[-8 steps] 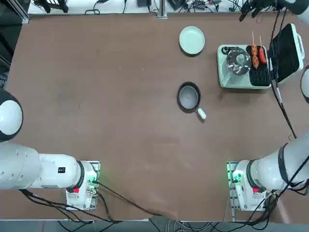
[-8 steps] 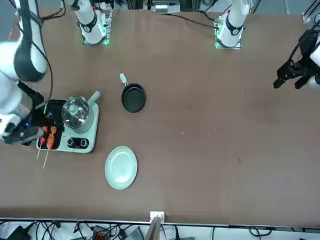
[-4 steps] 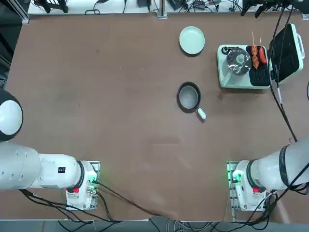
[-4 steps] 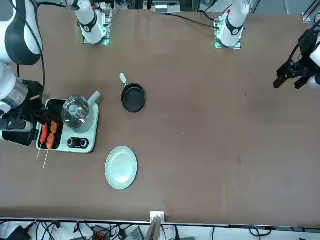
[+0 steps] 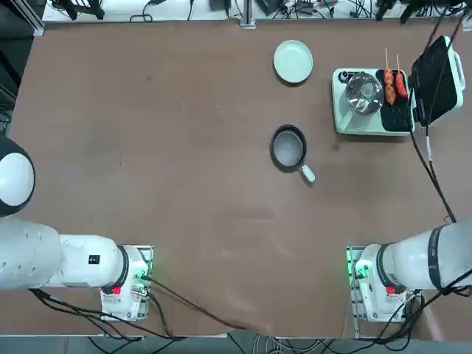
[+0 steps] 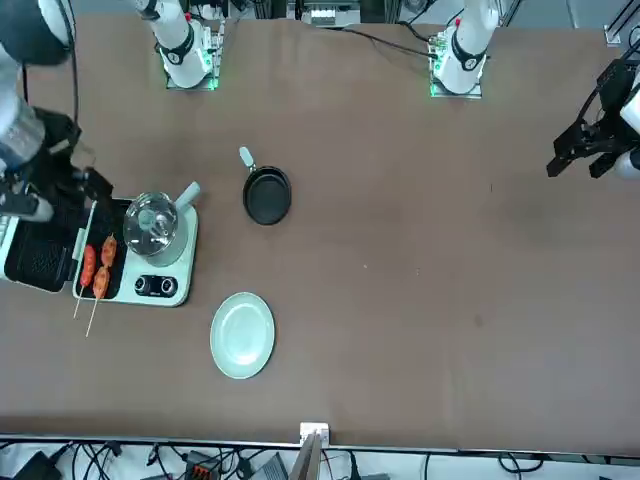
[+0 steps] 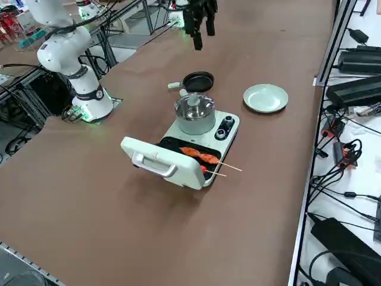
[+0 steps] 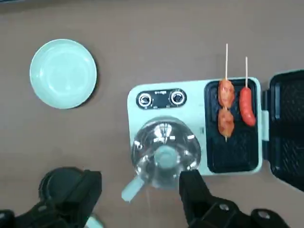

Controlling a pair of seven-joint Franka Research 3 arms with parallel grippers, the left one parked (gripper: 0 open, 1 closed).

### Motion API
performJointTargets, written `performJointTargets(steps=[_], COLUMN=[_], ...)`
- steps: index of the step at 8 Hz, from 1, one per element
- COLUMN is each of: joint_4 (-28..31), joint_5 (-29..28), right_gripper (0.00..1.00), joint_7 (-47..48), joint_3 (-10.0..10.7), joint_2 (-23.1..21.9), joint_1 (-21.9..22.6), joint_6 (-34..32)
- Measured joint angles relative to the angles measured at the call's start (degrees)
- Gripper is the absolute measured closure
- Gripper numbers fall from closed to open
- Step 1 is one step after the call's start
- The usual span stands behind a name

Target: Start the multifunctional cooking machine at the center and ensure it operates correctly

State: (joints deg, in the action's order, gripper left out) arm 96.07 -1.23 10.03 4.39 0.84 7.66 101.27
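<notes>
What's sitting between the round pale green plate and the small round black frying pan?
Just bare brown tabletop; the top view shows nothing standing between the round pale green plate and the small round black frying pan.

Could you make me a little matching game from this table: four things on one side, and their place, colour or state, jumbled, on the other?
Things
1. The round plate
2. The small frying pan
3. The ribbed lid of the cooking machine
4. The robot's right gripper

Places, colours or states
A. Hinged open beside the grill plate, which has two skewers on it
B. Fingers apart, with nothing between them
C. Pale green, lying flat on the table
D. Dark, with a pale handle

Right pairs
1-C
2-D
3-A
4-B
</notes>
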Motion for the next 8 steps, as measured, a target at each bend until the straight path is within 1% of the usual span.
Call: performJointTargets(steps=[2, 3, 5, 8], joint_4=[0.0, 0.1, 0.1, 0.1], joint_5=[0.0, 0.0, 0.0, 0.0], right_gripper=[0.00, 0.00, 0.00, 0.00], joint_7=[0.0, 0.0, 0.0, -4.3], joint_3=[-0.4, -1.1, -2.5, -2.8], joint_2=[-3.3, -4.1, -5.2, -5.9], joint_1=[-1.0, -2.0, -3.5, -5.5], joint_6=[-2.4, -3.5, -5.4, -6.6])
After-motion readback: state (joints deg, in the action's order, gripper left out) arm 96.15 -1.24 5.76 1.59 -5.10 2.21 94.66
